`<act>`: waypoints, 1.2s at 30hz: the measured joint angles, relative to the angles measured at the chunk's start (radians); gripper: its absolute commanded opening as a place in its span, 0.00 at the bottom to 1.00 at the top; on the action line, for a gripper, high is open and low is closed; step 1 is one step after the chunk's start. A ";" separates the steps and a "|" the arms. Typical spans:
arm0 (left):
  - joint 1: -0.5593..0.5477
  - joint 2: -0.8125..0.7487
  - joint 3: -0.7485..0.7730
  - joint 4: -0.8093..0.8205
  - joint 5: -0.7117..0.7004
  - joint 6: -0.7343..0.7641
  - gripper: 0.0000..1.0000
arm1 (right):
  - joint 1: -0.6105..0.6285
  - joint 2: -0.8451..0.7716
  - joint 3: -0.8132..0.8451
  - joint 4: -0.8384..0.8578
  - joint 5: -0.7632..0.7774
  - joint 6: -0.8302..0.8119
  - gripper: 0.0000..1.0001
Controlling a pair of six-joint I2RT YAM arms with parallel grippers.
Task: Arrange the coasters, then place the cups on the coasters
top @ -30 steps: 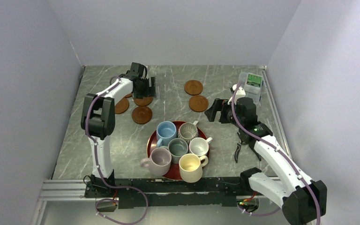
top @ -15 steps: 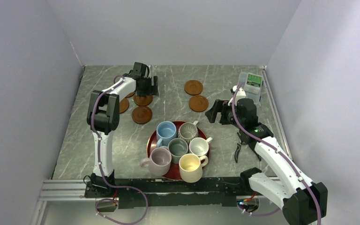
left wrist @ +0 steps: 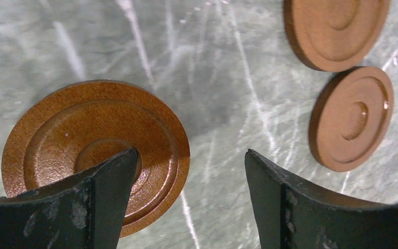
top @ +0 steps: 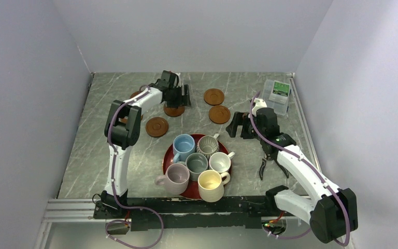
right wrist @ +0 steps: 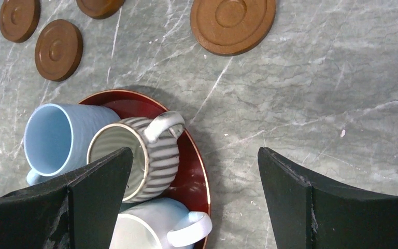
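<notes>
left gripper (left wrist: pixel 186 161): spread, empty, over one coaster (left wrist: pixel 83 124), toward far edge of bench (top: pixel 145 166)
right gripper (right wrist: pixel 194 150): spread, empty, above red tray (right wrist: pixel 192 176) far-right rim
cups (top: pixel 197 163): all six on red tray, bench near edge

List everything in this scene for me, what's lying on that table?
coasters: six, reddish-brown, spread over the far half of the table; two mostly hidden by the left arm
mugs: six, light blue, ribbed grey-white, grey-green, white, lilac, cream-yellow; huddled on the tray
tray: one, glossy red, round, near middle
plastic box: one, clear with green inside, far right corner
black tool: one, beside the right arm; too small to identify
table: one, grey marbled
left hand: one, black, open, over a coaster
right hand: one, black, open, empty, beyond the tray's right side
</notes>
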 measured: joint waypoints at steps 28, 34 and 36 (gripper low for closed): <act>-0.153 0.129 0.142 0.124 0.105 -0.200 0.82 | 0.000 -0.061 0.000 0.001 0.018 -0.010 0.97; -0.159 0.158 0.182 0.135 0.109 -0.219 0.82 | 0.000 -0.062 -0.009 0.002 0.017 -0.010 0.97; -0.160 0.161 0.188 0.135 0.109 -0.222 0.82 | 0.000 -0.062 -0.011 0.002 0.017 -0.010 0.97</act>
